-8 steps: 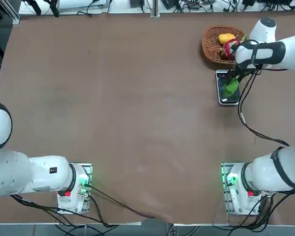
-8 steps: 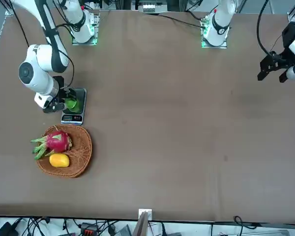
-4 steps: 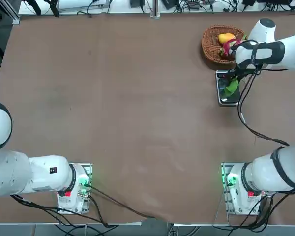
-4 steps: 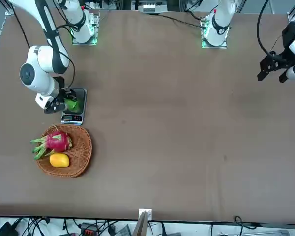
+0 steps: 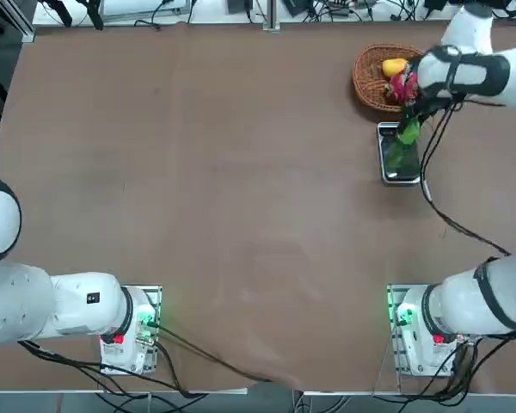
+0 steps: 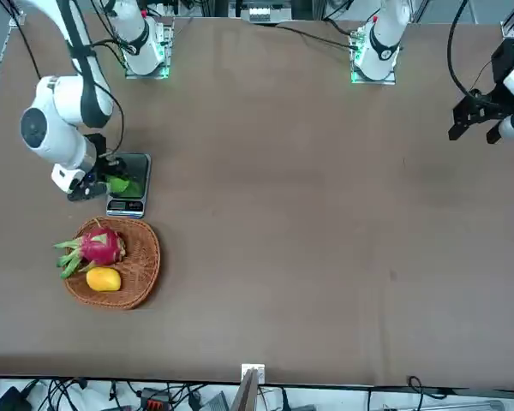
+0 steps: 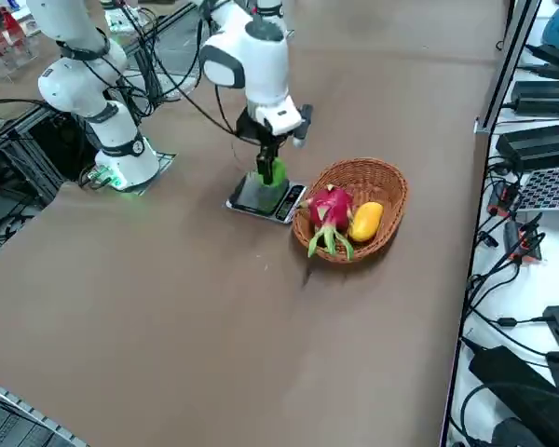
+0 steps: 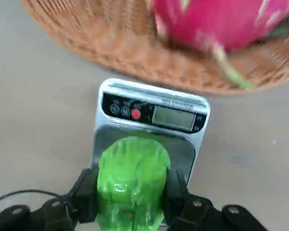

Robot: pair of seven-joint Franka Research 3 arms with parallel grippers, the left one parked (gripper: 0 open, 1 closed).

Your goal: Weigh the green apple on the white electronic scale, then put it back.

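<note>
Right gripper (image 8: 131, 192) fingers clamped on small bright-green apple (image 8: 132, 179), one finger each side. Apple held above dark platform of flat silver-rimmed white electronic scale (image 8: 151, 113). Round wicker basket (image 7: 384, 186) just beyond scale's display end, holding pink dragon fruit (image 7: 330, 209), yellow-orange fruit (image 7: 364, 221).

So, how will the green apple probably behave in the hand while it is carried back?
The green apple looks smooth and glossy, so it may slip between the right hand's fingers. It seems stiff, keeping its shape under the grip. Being round, it could roll once released in the basket.
</note>
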